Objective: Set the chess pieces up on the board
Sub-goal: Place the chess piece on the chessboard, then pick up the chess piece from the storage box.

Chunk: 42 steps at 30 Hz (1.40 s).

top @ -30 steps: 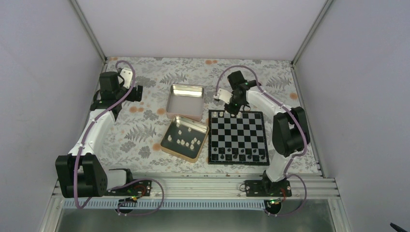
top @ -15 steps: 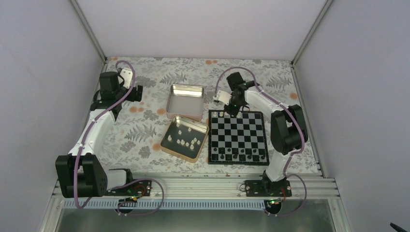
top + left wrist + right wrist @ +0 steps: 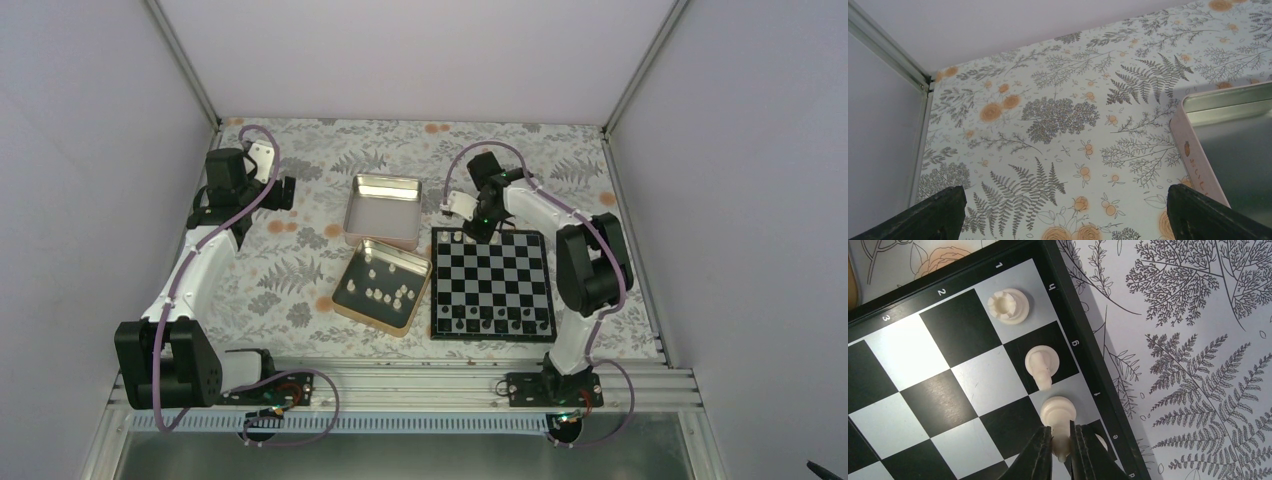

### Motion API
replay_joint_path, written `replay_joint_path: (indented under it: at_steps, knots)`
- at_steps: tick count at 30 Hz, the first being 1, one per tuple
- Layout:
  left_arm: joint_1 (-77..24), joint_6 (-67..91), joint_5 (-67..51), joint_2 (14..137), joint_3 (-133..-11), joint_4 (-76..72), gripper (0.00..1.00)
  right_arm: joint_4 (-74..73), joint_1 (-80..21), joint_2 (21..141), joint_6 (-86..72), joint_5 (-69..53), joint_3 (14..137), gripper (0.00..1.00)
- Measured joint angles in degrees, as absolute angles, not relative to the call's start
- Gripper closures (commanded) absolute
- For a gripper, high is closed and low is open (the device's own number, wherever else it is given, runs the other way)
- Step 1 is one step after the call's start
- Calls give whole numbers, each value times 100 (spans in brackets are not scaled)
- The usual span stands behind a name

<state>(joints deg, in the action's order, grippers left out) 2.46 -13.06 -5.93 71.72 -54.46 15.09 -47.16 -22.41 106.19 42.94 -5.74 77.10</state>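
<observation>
Seeing right gripper (image 3: 1061, 429) at 11 o'clock corner of small black-and-silver chequered board (image 3: 973, 380) in top view, jaws pinched on tip of tiny cream-white chess piece (image 3: 1058, 412), on a silver edge square. Same edge row, toward 11 o'clock of it in wrist view: cream-white knight (image 3: 1043, 362), then cream-white rook (image 3: 1009, 305) in corner square. Spotting more cream-white pieces (image 3: 385, 292) loose in shallow gold metal tin (image 3: 350, 274) at 9 o'clock of board. Tiny dark pieces (image 3: 490, 324) along board's 6 o'clock row. Seeing left gripper (image 3: 1064, 191) spread wide, gripping nothing, above floral tablecloth (image 3: 1058, 115), second shallow metal tin (image 3: 1228, 100) at its 3 o'clock.
</observation>
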Motion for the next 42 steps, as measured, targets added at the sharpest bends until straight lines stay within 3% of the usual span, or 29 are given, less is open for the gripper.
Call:
replay_joint_path:
  at_steps: [6,9,21,33,42]
  knots:
    - [248,-1306,-591,7172,-5446,1509,0,-4713,-2241,10619,4309,-569,7712,70]
    - [248,-1306,-591,7172,-5446,1509,0,-4703,-2241,10617,4320,-561,7714,67]
    - [248,-1306,-591,7172,-5446,1509,0,-4799,-2410,10416,4294,-574,8237,64]
    - [248,-1306,-589,7172,-5446,1509,0,-5050,-4794,10567,4064,-880,9115,65]
    - [250,-1306,-589,7172,-5446,1509,0,-5332,-5404,11605,4029,-974,9220,64]
